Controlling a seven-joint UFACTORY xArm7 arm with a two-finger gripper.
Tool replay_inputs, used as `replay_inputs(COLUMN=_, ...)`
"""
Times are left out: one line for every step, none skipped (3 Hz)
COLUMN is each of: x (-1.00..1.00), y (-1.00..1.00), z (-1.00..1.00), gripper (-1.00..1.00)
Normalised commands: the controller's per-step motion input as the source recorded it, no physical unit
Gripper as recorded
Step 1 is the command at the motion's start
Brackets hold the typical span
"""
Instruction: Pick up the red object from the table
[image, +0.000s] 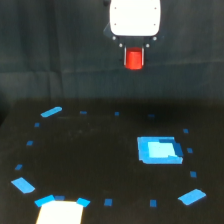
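The red object (134, 58) was seen clamped between the two short fingers of the pincer (134, 58), just below the white housing (135, 18), and it was held well above the table (90, 150), with dark backdrop visible on every side of it. The bright blue square patch (159, 150) is taken here as the landmark: the held block hung far above it and slightly toward the exterior view's left. A wide stretch of bare black surface lay to the left of the patch, ringed by small blue tape marks (107, 202). Larger blue strips were seen far to the upper left of the patch (51, 111), far to its lower left (23, 185), and below and to its right (192, 197). A white patch (59, 212) lay well to the lower left of the blue square and was cut off by the bottom edge of the picture. The top of the housing was cut off by the upper edge, and the arm above it was out of view. The table's far edge was hard to separate from the dark backdrop, and the fingers were blurred, only thin pale strips being made out beside the block.
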Motion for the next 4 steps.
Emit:
replay_inputs(x=0.72, y=-0.12, z=0.31, gripper=-1.0)
replay_inputs(x=0.34, y=0.46, z=1.0, gripper=-1.0)
replay_inputs(x=0.4, y=0.14, z=1.0, gripper=-0.75)
replay_inputs(x=0.23, y=0.08, z=1.0, gripper=-0.85)
